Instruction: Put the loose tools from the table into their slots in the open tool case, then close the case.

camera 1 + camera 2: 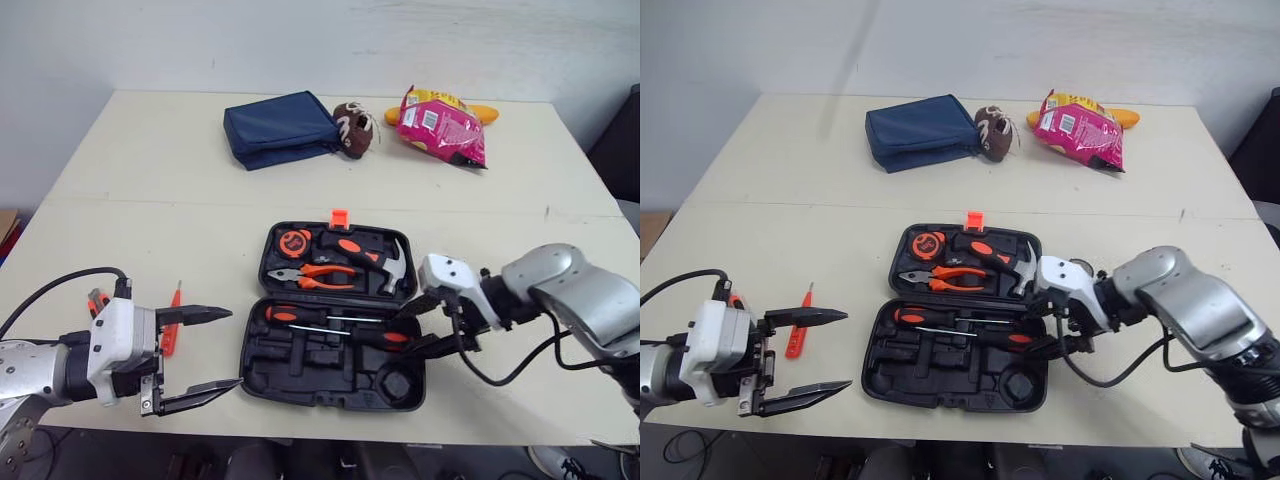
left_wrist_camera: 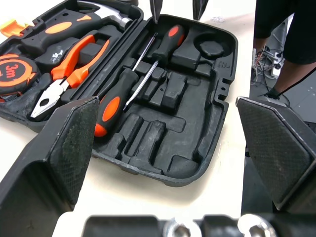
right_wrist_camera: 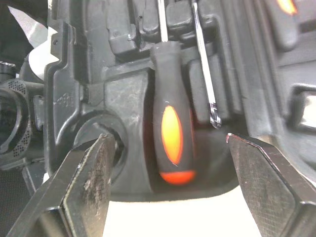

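Observation:
The black tool case (image 1: 320, 388) lies open near the table's front edge. Its far half holds a tape measure (image 1: 295, 241), orange pliers (image 1: 315, 273) and a hammer (image 1: 372, 257). Two black-and-orange screwdrivers (image 1: 385, 336) lie in the near half. My right gripper (image 1: 405, 332) is open at the case's right side, its fingers (image 3: 84, 187) either side of one screwdriver handle (image 3: 170, 133) without touching it. My left gripper (image 1: 235, 348) stands open just left of the case, holding nothing. A small orange screwdriver (image 1: 172, 322) lies loose on the table behind the left gripper.
At the back of the table (image 1: 130, 170) lie a navy pouch (image 1: 280, 128), a small brown toy ball (image 1: 352, 128) and a pink snack bag (image 1: 440, 125). Another orange item (image 1: 97, 300) shows partly beside my left wrist. The table's front edge runs just below the case.

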